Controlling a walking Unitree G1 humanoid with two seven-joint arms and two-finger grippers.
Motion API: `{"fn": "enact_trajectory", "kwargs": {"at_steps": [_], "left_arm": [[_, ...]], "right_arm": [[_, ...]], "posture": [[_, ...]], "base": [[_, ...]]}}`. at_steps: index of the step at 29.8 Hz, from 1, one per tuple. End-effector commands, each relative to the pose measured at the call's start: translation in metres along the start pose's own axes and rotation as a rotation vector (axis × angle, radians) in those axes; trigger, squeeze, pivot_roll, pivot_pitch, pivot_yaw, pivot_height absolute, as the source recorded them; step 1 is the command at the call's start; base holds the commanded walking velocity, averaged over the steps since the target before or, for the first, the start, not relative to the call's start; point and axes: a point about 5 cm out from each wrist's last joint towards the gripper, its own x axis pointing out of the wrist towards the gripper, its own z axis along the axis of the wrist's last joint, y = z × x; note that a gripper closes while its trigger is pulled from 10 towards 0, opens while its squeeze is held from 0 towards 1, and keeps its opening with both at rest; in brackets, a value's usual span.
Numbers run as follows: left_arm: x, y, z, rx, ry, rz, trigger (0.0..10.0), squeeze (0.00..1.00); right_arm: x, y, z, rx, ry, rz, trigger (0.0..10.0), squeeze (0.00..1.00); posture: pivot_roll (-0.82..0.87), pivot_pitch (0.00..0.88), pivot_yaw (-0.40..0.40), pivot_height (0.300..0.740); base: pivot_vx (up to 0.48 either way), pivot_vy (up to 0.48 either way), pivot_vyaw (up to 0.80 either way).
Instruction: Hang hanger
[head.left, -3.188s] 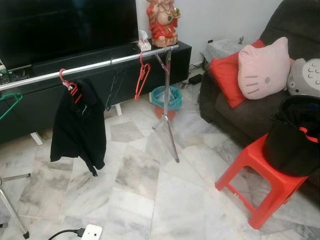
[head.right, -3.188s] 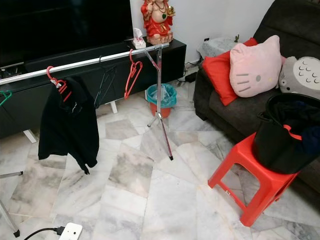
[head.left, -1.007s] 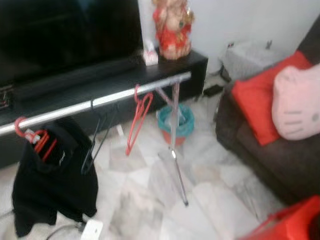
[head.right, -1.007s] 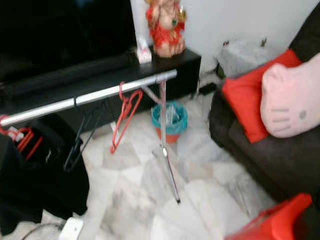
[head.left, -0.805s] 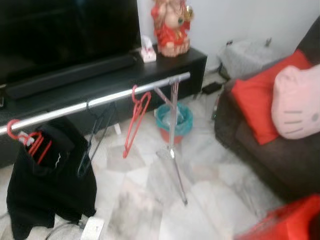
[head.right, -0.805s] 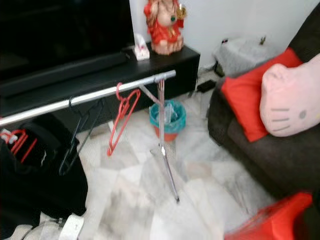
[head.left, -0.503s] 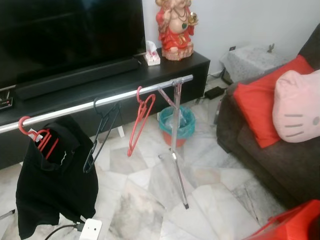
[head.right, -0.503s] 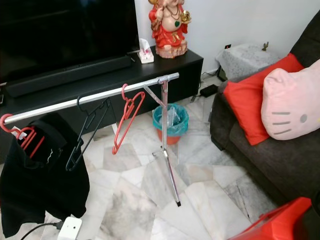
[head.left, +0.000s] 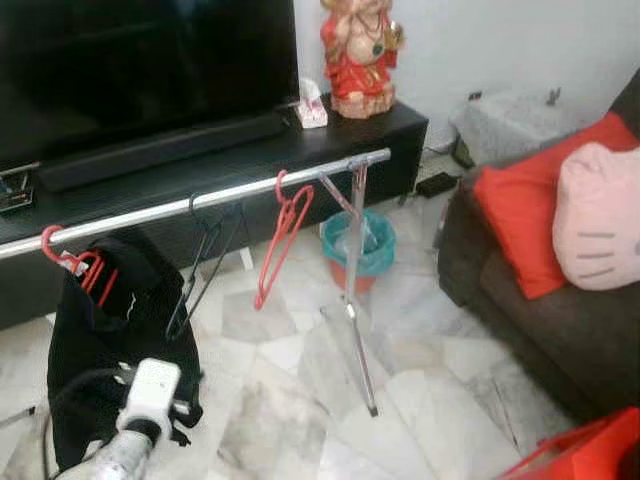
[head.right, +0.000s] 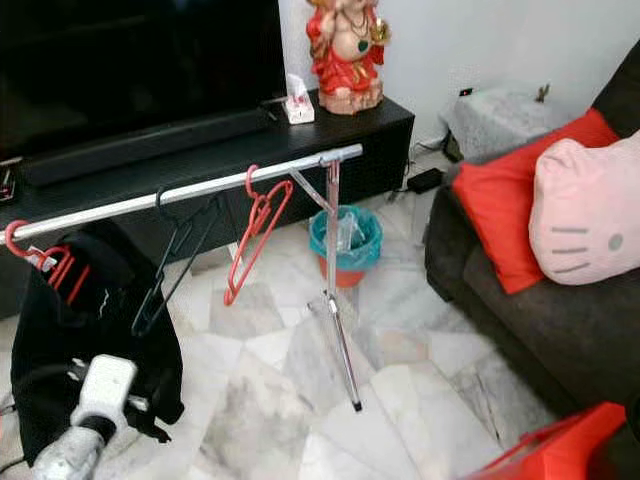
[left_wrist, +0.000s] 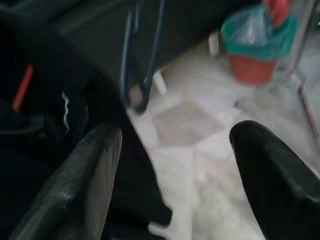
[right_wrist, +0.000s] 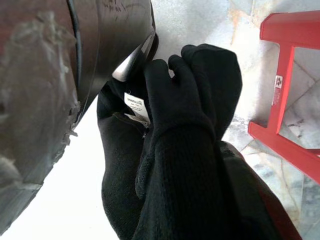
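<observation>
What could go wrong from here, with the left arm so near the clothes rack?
1. The open left tool is close to the black garment on the red plastic hanger. It may snag the garment and drag it off the silver metal rail.
2. The rack stands on a thin rack leg on a smooth marble floor, so a push might shift or tip it.
3. Black knit cloth covers the right wrist view, so the grasp there cannot be checked.

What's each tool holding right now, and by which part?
Left tool is open, holding nothing. A black garment drapes in front of the right wrist camera, likely held by the right tool, but the place of the hold is hidden.
</observation>
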Motion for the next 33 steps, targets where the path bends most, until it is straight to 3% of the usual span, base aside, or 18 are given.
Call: {"fn": "enact_trajectory", "kwargs": {"at_steps": [1,4,9,14,16,19,28,33], "left_arm": [[-0.012,-0.008,-0.009,-0.044,0.026,-0.014,10.0,0.0],[-0.022,-0.01,-0.018,-0.063,0.037,-0.017,10.0,0.0],[-0.03,-0.007,-0.011,-0.077,0.045,0.011,10.0,0.0],[-0.024,-0.005,-0.018,-0.094,0.091,-0.015,10.0,0.0],[-0.006,-0.021,-0.031,-0.077,0.221,-0.109,10.0,0.0],[0.007,-0.03,-0.037,-0.068,0.316,-0.129,10.0,0.0],[0.015,-0.042,-0.059,-0.049,0.554,-0.16,10.0,0.0],[0.007,-0.043,-0.071,-0.041,0.651,-0.139,10.0,0.0]], "right_arm": [[0.005,0.035,0.008,-0.043,-0.029,0.097,10.0,0.0],[0.005,0.034,0.008,-0.045,-0.032,0.094,10.0,0.0],[0.005,0.032,0.01,-0.021,-0.055,0.075,10.0,0.0],[0.005,0.031,0.012,-0.023,-0.065,0.065,10.0,0.0],[0.005,0.03,0.013,0.068,-0.106,0.04,10.0,0.0],[0.005,0.032,0.013,0.157,-0.131,0.043,10.0,0.0],[0.005,0.035,0.012,0.322,-0.174,0.035,10.0,0.0],[0.004,0.035,0.012,0.325,-0.191,0.023,10.0,0.0]], "posture": [[0.0,0.0,0.089,0.74],[0.01,0.0,0.085,0.74],[0.01,0.0,0.088,0.74],[0.02,0.0,0.083,0.74],[0.02,0.0,0.081,0.74],[0.01,0.0,0.086,0.74],[-0.02,0.0,0.091,0.74],[-0.03,0.0,0.09,0.74]], "base": [[0.0,0.0,0.0],[0.0,0.0,0.0],[0.0,0.0,0.0],[0.0,0.0,0.0],[0.0,0.0,0.0],[0.0,0.0,0.0],[0.0,0.0,0.0],[0.0,0.0,0.0]]}}
